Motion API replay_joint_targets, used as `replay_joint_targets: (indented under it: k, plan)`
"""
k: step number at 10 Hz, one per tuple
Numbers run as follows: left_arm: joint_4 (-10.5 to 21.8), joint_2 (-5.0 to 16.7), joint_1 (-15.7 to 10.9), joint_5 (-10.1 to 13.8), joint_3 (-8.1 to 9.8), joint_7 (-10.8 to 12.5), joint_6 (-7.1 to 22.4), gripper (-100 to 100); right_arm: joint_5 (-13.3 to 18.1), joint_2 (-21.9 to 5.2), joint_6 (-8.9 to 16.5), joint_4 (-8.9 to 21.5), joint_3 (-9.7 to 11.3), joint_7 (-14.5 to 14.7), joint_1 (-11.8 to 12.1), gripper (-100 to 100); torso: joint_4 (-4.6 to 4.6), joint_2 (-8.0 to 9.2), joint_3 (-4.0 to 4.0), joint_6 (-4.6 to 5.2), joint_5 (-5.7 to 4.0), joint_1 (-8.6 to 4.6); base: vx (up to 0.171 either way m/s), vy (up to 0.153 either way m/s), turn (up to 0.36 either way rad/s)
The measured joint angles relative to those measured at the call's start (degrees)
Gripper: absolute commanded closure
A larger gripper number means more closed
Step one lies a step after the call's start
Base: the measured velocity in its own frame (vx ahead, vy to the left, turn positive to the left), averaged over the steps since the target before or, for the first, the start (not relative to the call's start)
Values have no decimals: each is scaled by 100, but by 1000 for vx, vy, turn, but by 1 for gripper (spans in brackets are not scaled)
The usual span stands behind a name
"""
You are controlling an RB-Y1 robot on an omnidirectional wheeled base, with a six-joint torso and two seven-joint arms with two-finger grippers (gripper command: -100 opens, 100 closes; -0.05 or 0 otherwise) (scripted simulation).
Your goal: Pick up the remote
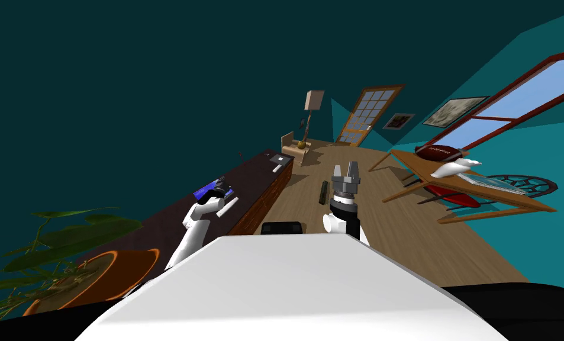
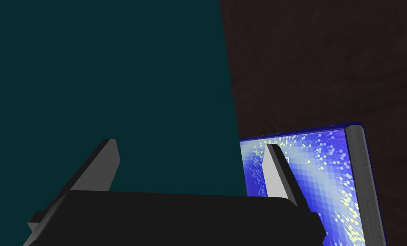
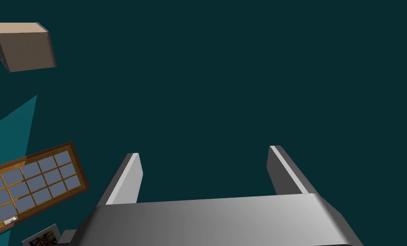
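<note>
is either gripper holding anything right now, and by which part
Nothing is held. The left gripper is open by the blue book on the dark sideboard, and the right gripper is open and empty too.

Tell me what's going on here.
The left arm reaches over the dark sideboard. Its left tool is open and holding nothing, right beside a blue book. A slim white bar, possibly the remote, lies close by on the top, not yet grasped. The right tool is held up in front, also open.
</note>
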Motion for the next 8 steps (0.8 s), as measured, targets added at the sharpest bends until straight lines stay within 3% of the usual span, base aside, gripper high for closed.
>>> replay_joint_targets:
  k: [3,5,8]
  plan:
    - [299,65,-73,72,116,98,346,-100,0,0,0,0,0,0,0,0,0,-1,-1,0,0,2,20,-3,-66]
    - [781,207,-217,214,190,175,546,-100,0,0,0,0,0,0,1,0,-1,-5,-3,-2,1,4,29,-1,-98]
    - [1163,281,-291,313,357,307,1033,-100,0,0,0,0,-1,0,1,0,-1,-2,-1,-5,1,4,20,1,-65]
